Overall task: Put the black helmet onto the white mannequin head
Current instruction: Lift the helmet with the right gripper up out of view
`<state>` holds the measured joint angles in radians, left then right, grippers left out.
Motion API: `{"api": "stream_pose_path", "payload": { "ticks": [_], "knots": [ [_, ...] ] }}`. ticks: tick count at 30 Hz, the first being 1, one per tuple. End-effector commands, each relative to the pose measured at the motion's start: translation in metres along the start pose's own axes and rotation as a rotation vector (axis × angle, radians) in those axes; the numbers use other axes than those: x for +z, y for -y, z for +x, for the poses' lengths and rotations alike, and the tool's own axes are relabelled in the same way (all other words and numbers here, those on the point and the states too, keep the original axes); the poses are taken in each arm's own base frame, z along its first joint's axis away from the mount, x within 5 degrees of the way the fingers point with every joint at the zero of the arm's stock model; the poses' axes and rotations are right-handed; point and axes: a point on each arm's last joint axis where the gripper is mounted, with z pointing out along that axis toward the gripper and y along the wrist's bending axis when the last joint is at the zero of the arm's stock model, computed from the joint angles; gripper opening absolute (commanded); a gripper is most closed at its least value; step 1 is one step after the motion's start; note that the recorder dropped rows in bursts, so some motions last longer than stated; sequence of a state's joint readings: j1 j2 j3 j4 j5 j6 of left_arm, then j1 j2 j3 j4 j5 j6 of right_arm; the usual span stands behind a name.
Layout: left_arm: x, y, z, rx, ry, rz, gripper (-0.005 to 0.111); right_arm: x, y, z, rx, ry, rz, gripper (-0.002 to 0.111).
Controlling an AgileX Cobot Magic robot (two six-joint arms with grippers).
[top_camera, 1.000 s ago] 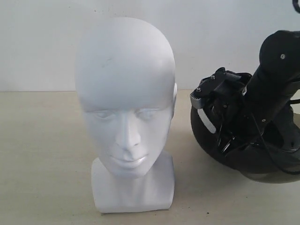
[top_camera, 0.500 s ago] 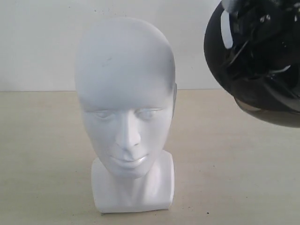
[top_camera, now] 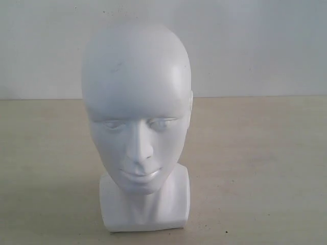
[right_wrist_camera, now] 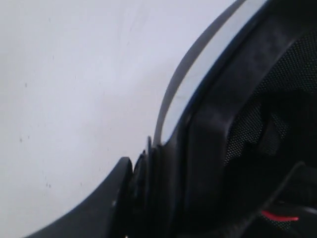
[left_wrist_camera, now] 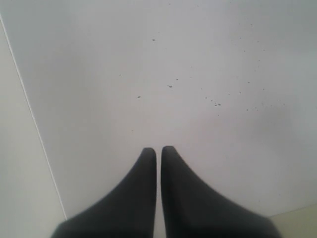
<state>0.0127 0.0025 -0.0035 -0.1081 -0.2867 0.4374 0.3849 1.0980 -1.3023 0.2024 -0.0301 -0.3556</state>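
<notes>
The white mannequin head (top_camera: 137,112) stands upright on the beige table, facing the camera, bare on top. The black helmet (right_wrist_camera: 247,124) shows only in the right wrist view, where its rim, mesh padded lining and tinted visor edge fill the right of the frame. My right gripper (right_wrist_camera: 143,173) is shut on the black helmet's rim, one dark finger (right_wrist_camera: 106,198) pressed against the shell's outside. Neither the helmet nor that arm appears in the exterior view. My left gripper (left_wrist_camera: 158,151) is shut, its fingers together before a white wall, holding nothing.
A beige tabletop (top_camera: 255,168) spreads around the head, with a white wall (top_camera: 255,46) behind it. In the left wrist view a thin seam line (left_wrist_camera: 34,124) runs down the wall.
The right arm lifted the helmet off the table at the right, raised it to the upper right, and has now carried it up out of the exterior view. The head has not moved.
</notes>
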Motion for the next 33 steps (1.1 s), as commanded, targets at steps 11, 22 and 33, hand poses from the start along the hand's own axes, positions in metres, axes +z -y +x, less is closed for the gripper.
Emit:
{"api": "stream_pose_path", "payload": {
  "ticks": [11, 22, 33],
  "knots": [
    [0.000, 0.000, 0.001, -0.003, 0.004, -0.001, 0.004, -0.131, 0.007, 0.014, -0.033, 0.553, 0.196, 0.000],
    [0.000, 0.000, 0.001, -0.003, 0.004, -0.001, 0.004, -0.163, 0.003, 0.053, 0.329, 0.804, 0.102, 0.000],
    [0.000, 0.000, 0.001, -0.003, 0.004, -0.001, 0.004, -0.150, 0.000, 0.062, 0.819, 0.799, -0.114, 0.000]
  ]
}}
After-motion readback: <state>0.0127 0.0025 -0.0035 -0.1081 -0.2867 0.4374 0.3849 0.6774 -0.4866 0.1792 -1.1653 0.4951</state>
